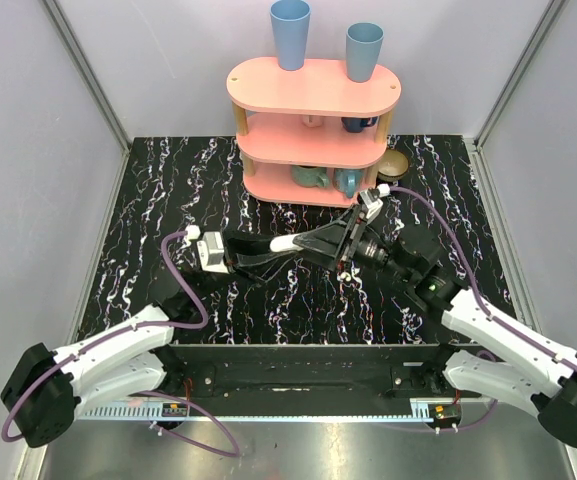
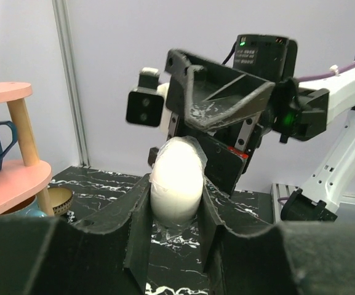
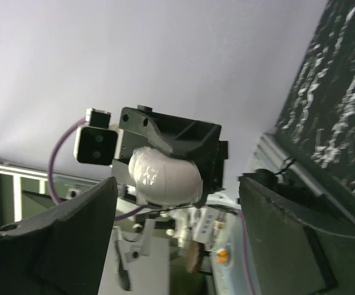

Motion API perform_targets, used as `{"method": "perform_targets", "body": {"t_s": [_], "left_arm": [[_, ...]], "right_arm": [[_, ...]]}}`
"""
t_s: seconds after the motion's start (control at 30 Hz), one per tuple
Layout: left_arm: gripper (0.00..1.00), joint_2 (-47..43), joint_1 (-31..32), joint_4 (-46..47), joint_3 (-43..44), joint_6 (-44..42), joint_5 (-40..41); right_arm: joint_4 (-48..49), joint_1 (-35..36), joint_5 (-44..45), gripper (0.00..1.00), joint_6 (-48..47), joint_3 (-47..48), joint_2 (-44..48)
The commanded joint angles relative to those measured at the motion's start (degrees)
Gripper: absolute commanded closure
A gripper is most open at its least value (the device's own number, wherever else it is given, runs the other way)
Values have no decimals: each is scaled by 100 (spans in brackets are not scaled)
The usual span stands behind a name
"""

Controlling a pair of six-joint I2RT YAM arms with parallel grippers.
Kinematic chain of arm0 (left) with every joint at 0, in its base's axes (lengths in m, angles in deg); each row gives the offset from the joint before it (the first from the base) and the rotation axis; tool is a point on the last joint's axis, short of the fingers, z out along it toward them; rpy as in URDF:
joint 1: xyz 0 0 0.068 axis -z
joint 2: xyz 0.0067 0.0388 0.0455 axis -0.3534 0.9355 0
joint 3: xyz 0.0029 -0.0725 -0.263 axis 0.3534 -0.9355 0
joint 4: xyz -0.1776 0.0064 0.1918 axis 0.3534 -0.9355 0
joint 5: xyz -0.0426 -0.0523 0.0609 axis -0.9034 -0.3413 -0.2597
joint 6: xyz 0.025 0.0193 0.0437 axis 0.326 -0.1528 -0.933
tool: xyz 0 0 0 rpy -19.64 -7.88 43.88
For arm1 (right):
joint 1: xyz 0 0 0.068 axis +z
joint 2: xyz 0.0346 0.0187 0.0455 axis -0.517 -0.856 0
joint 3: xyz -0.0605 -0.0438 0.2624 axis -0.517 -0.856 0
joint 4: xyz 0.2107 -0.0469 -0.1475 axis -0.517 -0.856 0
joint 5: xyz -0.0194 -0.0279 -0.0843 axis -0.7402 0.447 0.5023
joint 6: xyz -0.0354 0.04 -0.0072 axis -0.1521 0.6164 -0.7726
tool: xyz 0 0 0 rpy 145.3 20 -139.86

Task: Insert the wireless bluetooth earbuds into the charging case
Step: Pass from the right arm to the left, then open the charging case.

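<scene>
Black marbled worktop (image 1: 168, 200), pale walls. Two arms: left arm (image 1: 258, 248) stretched low toward the middle, left fingers (image 2: 137, 215) pinching the one white charging case (image 2: 176, 184) upright; right arm (image 1: 488, 325) angled in, right fingers (image 3: 72, 239) spread wide, facing it. Two blue cups (image 1: 290, 32) (image 1: 364, 50) top the pink shelf (image 1: 313, 90).

arms: left end effector (image 1: 342, 246), right end effector (image 1: 357, 231) close together over table (image 1: 168, 200) | behind: pink shelf (image 1: 313, 92) | on top: blue cups (image 1: 290, 35)

Bright, even light; faint glare on charging case (image 2: 176, 184); foreground seemingly blurred.
</scene>
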Motion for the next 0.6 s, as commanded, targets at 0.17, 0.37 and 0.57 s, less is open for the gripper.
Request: {"method": "perform_targets", "body": {"t_s": [0.17, 0.37, 0.57], "left_arm": [[100, -573, -8, -652, 144, -323, 392], [100, -451, -26, -811, 363, -113, 155], [100, -187, -26, -741, 566, 116, -39]], "right_arm": [[-3229, 7, 1057, 7, -3847, 1510, 732], [-3705, 16, 732, 6, -4369, 2029, 328], [-3766, 7, 644, 6, -4475, 2047, 222]]}}
